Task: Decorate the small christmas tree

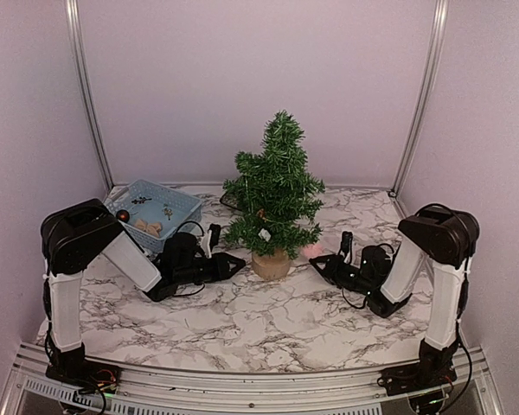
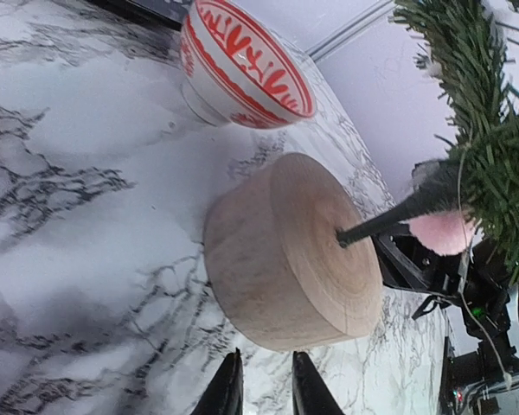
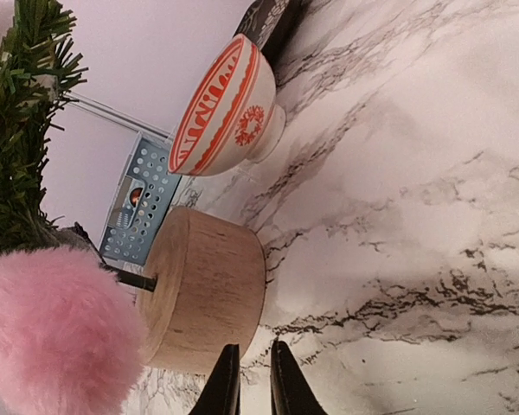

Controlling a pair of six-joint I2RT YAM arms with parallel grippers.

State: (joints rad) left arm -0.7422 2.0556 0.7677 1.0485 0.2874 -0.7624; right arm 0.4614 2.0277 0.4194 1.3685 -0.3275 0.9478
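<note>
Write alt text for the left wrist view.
A round wooden tree base stands close ahead on a marble table, with the camera's own fingers slightly parted and empty just before it. Beyond it is a red-and-white bowl; green branches and a pink pompom fill the frame's right.

The right claw (image 3: 247, 382), tips slightly apart and gripping nothing, is pointing at the small christmas tree (image 3: 22, 130) and its stump base (image 3: 212, 285) on the marble table (image 3: 415, 216). A pink pom-pom (image 3: 56, 333) is hanging under the branches, and a red-and-white bowl (image 3: 229, 108) is sitting beyond.
</note>
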